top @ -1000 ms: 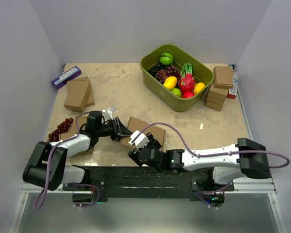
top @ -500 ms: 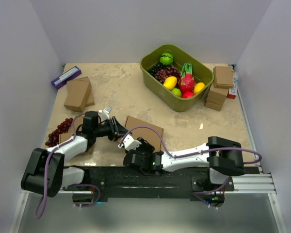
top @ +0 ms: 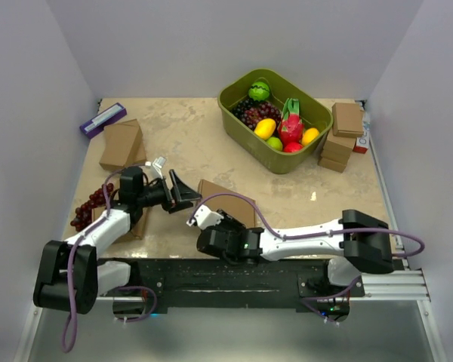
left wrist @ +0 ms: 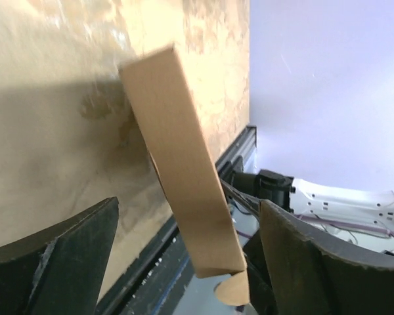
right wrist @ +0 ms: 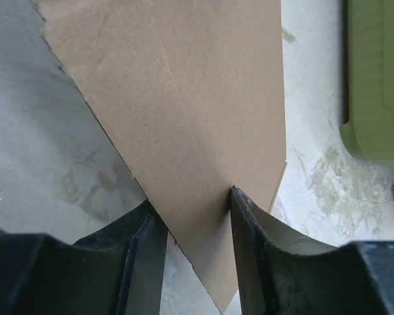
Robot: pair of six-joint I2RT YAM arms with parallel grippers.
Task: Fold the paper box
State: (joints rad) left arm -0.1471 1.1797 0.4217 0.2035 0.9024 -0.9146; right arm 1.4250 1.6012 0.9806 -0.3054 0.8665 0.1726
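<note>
Fingers of left gripper stand wide apart around the tilted paper box; right gripper straddles its plain brown corner, grip unclear.

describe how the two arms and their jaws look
The left arm and right arm match: white link shells between chunky black joint housings. A purple cable loops loosely along each one. Both are bolted to a black rail. The jaws are matte black, broad and wedge-like, with lightly scuffed edges. No markings are readable.
</note>
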